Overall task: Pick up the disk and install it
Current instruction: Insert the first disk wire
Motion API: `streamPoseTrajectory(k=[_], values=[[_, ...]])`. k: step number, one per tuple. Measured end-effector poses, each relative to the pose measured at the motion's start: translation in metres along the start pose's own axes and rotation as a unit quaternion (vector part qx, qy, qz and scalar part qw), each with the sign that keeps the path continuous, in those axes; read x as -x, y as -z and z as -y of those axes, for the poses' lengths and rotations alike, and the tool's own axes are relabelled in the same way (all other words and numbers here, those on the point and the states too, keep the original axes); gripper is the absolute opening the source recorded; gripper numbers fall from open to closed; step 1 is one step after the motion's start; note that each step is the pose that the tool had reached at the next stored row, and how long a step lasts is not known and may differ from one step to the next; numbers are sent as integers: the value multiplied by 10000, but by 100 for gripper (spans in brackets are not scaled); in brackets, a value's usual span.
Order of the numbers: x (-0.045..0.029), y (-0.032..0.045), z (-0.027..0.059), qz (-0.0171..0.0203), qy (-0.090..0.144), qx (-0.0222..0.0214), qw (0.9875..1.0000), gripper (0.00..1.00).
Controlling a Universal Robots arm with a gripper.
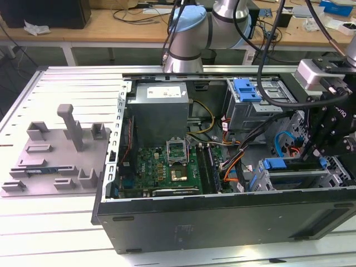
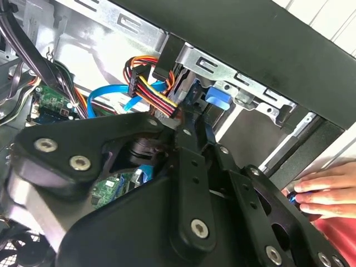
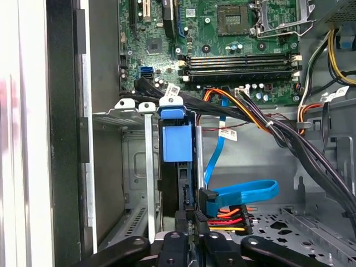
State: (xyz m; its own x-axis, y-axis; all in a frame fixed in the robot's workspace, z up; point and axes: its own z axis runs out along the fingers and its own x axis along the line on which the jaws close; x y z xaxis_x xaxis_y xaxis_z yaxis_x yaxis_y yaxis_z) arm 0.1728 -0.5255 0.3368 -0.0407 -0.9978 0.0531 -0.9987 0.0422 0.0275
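Disk [image 3: 177,142] with its blue plastic carrier stands on edge in the metal drive cage [image 3: 130,167], at 4 o'clock inside the open computer case [image 1: 222,217] in the exterior view. Your black gripper [image 3: 192,236] sits at its rear edge; it is nearly closed. Cables [image 3: 239,194] crowd beside it, and a hand [image 2: 325,194] rests outside the case.
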Motion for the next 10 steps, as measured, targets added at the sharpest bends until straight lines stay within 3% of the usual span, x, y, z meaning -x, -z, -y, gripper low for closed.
streamPoseTrajectory(k=[2, 4, 10], values=[[-1, 18, -1, -3, 0, 0, 10000, 30], [-3, 55, -1, -3, 0, -1, 10000, 30], [7, 328, -10, -9, 0, -1, 10000, 30]])
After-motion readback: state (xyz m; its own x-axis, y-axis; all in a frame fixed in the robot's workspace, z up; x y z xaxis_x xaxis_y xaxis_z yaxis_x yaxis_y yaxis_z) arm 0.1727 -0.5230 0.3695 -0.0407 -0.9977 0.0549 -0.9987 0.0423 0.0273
